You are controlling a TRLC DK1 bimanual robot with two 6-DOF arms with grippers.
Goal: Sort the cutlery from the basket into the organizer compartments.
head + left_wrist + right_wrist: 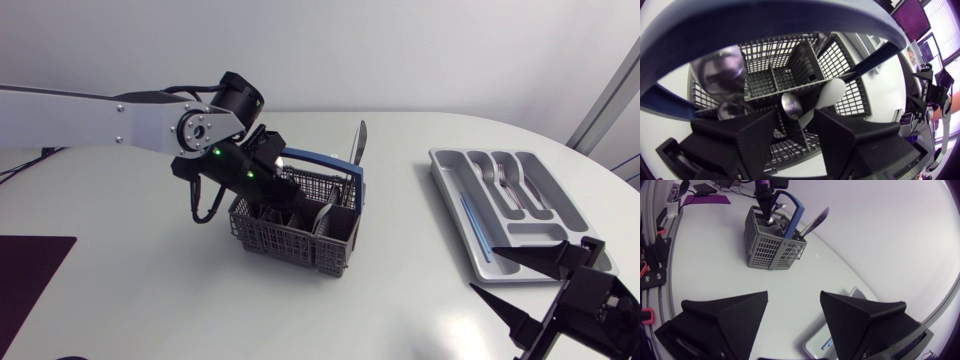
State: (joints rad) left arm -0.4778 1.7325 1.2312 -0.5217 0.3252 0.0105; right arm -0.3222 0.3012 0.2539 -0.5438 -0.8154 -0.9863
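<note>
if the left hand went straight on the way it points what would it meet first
Probably the spoon, upright in the basket, just ahead of the open left hand; depth is unclear.

Holds left arm in from the far left, left gripper pointing steeply down, fingers parted. Sets right arm low at near right, right gripper aimed leftward, fingers spread wide.

No writing, number, label or sign can be read in any view. The basket shows no legible print, nor does the organizer at the basket's 3 o'clock.
</note>
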